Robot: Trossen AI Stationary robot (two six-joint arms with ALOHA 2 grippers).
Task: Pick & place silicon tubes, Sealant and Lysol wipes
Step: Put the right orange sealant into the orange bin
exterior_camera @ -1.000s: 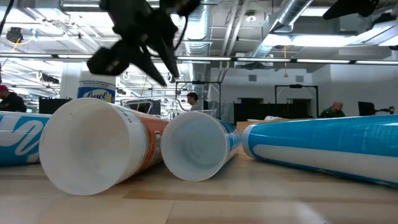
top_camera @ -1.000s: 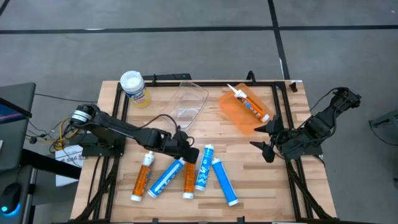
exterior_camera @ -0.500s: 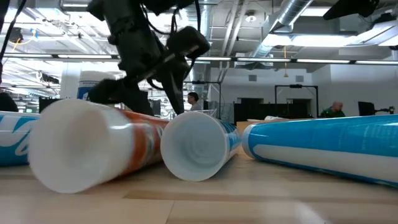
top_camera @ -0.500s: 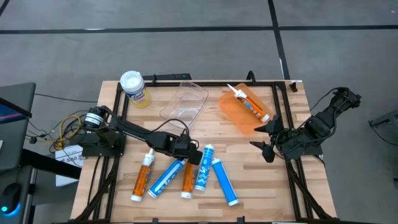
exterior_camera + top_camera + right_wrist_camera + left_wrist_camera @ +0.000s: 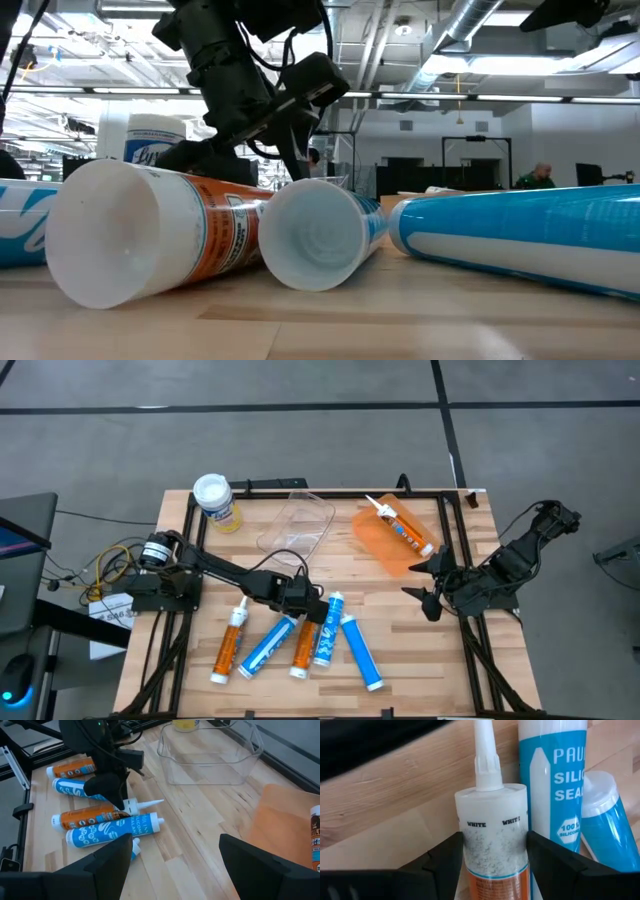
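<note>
A: Which step is in hand?

B: The pick of a sealant cartridge, I'd say. The left claw (image 5: 303,606) is low over the cluster of tubes near the front middle of the wooden counter (image 5: 400,640), its two dark fingers (image 5: 445,865) straddling the slim orange cartridge with a white nozzle (image 5: 494,855), touching it on both sides just below the nozzle end. Pressed against it, but I can't call it a firm clamp yet; the tube lies on the counter.

A: And the right claw?

B: The right claw (image 5: 430,588) waits at the counter's right edge, spread wide and holding nothing.

A: Next move?

B: Likely a firm squeeze and a straight lift, since a blue cartridge (image 5: 554,785) lies just beside and could roll. The clear plastic bin (image 5: 298,525) and the orange tray (image 5: 378,545) sit farther back.

A: The Lysol wipes?

B: The short round canister with white lid and yellow label (image 5: 216,500) stands at the back left corner, untouched.
</note>
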